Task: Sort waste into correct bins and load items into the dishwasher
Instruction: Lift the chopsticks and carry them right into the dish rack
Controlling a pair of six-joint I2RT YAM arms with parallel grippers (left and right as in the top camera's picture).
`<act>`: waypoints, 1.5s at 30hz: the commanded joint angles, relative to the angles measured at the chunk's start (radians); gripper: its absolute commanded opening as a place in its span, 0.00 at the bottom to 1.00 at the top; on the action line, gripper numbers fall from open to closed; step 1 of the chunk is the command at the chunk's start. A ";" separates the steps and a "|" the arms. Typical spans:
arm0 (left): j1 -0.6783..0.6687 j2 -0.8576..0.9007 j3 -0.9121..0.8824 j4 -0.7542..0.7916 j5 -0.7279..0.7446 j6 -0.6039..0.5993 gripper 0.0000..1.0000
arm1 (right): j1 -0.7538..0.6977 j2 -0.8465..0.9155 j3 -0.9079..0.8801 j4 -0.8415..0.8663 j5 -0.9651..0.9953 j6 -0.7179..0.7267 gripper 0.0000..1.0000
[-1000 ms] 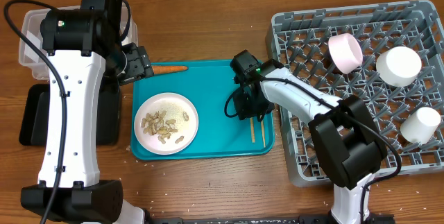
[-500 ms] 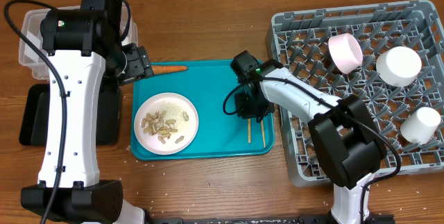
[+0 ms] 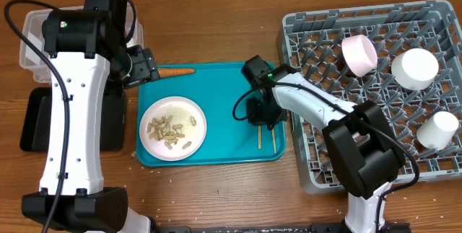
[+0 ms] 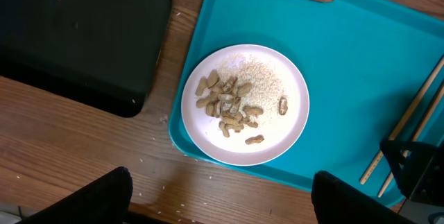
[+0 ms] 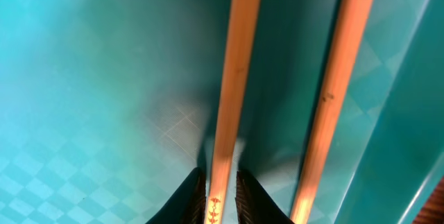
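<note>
Chopsticks lie side by side at the right edge of the teal tray, just below centre in the overhead view and close to the tray's raised wall. They are thin, pale wooden sticks, smooth and round-looking. The inner chopstick carries a small red mark at the bottom of the wrist frame.

The right gripper is down on the tray and nearly closed. Its fingertips press against either side of the inner chopstick alone. The outer chopstick lies free beside it, outside the pinch.

The main risk is that only one stick comes up and the other stays behind, needing a second trip. A slim round stick could also roll or swivel between the tips. If the grip is off-centre, which the arm hides from above, the long end would likely droop and catch the tray wall or the grey dish rack. The rack's lattice floor looks open enough for a stick to slip through.

The left gripper hangs wide open and empty at the tray's upper left, near the carrot.
</note>
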 commanded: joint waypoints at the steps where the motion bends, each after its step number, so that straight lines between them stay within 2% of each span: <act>1: -0.001 0.005 0.004 0.001 0.008 0.016 0.85 | 0.003 0.052 -0.053 -0.006 0.033 0.034 0.15; 21: -0.001 0.005 0.004 0.001 0.008 0.016 0.85 | 0.004 0.052 -0.053 -0.024 0.040 0.034 0.08; 31: -0.001 0.005 0.004 0.000 0.008 0.016 0.84 | 0.004 0.041 -0.013 -0.117 0.042 0.029 0.04; 38: -0.001 0.005 0.004 -0.004 0.008 0.016 0.85 | 0.004 -0.084 0.138 -0.233 0.079 -0.001 0.04; 45: -0.001 0.005 0.004 -0.006 0.008 0.016 0.85 | -0.020 -0.308 0.254 -0.329 0.187 -0.063 0.04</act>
